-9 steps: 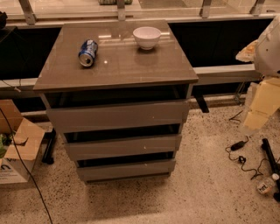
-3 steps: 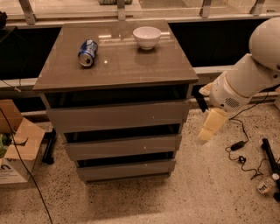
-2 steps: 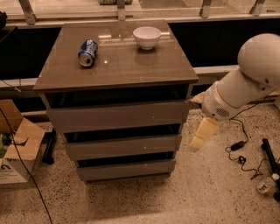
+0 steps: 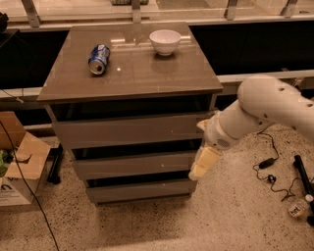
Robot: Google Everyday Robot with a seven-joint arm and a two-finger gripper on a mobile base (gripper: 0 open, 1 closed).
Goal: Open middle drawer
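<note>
Site type: indoor lab or test bay, as far as you can judge.
Evidence for your log:
- speckled polished floor (image 4: 225, 220)
- lone taupe-grey cabinet (image 4: 132, 78) standing before dark low panels, with metal posts (image 4: 136, 10) above
- loose black cables (image 4: 267, 164) on floor at right
- opened cardboard box (image 4: 19, 162) on floor at left
- soda can (image 4: 99, 58) on its side and white bowl (image 4: 165, 41) on cabinet top

Your gripper (image 4: 203, 164): just beside right end of middle drawer (image 4: 132, 165).

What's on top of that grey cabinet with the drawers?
A blue can lying on its side and a white bowl. Drawer contents are covered. The cream end effector is at the right end of the grey middle drawer.
</note>
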